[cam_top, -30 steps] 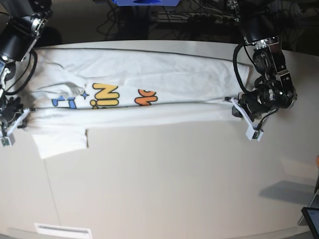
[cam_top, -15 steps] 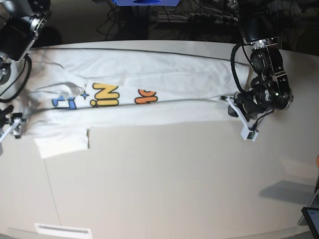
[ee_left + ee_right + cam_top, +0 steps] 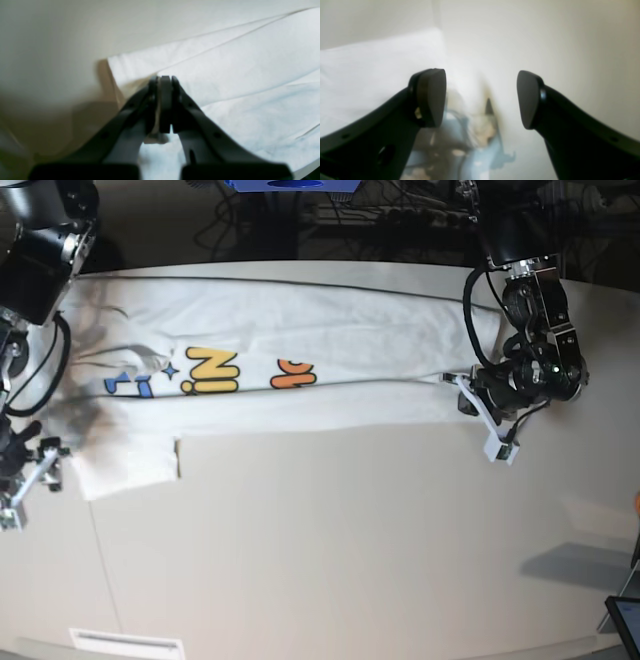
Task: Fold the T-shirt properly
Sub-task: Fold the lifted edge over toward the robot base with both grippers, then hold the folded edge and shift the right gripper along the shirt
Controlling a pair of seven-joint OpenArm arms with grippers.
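T-shirt (image 3: 300, 370): lying in a long band across the far part of the worktop (image 3: 350, 550), lengthwise fold laid, print partly showing.
Left gripper (image 3: 162, 105): clamping the hem corner, jaws pressed together on cloth.
Right gripper (image 3: 481, 97): jaws standing wide apart, holding nothing, just off the sleeve end.
Step, judged: freeing the laid fold.
Doing well: opening the right gripper low, lifting clear without dragging the edge.

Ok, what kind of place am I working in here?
Most likely a robotics lab bench, not a home: a wide pale table holding only the T-shirt, tangled cables at its far edge, and a screen corner at the near right.
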